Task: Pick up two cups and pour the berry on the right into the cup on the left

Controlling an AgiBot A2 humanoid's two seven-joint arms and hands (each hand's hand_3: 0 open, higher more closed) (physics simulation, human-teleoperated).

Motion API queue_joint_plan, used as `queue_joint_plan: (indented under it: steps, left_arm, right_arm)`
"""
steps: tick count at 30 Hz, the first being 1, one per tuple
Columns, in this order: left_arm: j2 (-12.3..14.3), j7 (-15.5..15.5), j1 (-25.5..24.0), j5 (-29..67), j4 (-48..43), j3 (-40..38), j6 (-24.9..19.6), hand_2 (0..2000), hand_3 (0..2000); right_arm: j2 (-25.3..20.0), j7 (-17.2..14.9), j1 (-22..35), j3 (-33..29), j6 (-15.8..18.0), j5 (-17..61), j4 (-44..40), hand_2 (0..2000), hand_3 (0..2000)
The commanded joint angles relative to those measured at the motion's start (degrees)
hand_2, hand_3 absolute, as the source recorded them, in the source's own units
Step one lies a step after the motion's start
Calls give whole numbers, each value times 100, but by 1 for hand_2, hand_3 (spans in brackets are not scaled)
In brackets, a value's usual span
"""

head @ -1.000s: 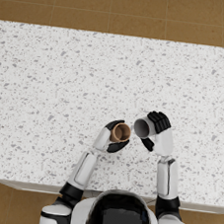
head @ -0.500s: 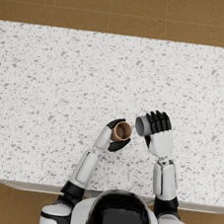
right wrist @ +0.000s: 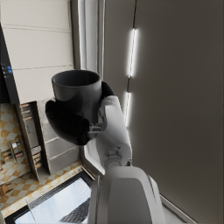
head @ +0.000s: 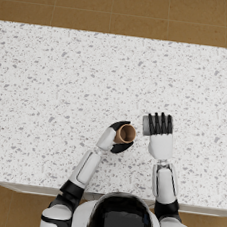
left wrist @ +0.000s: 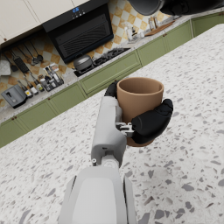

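While brown cup (head: 126, 133) is held upright above surface (head: 48, 87) by left hand (head: 116, 136), grey cup (head: 147, 124), gripped by right hand (head: 160, 127), has been swung sideways, mouth toward brown cup; pour judged underway.

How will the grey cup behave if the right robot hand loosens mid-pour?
Likely rigid: the grey cup keeps its round shape under the right robot hand. It lies tipped sideways toward the brown cup, so it would probably drop and roll. Its smooth wall may slip.
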Motion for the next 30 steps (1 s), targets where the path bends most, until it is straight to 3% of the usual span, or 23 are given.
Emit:
queue_joint_plan:
  steps: [1,6,15,30]
  left_arm:
    - [76,-1,120,0,31,-23,-1,2000,1280]
    - [129,-3,151,0,56,-83,-10,2000,1280]
    - [191,-3,160,-1,66,-202,-13,2000,1280]
    - [188,-4,69,-1,96,-215,-38,2000,1280]
  right_arm:
    - [-55,0,69,49,0,183,141,2000,1280]
    - [-118,1,68,243,-10,1048,239,2000,1280]
    - [-214,2,39,239,-57,1946,254,2000,1280]
    - [-208,2,-87,194,-136,2113,210,2000,1280]
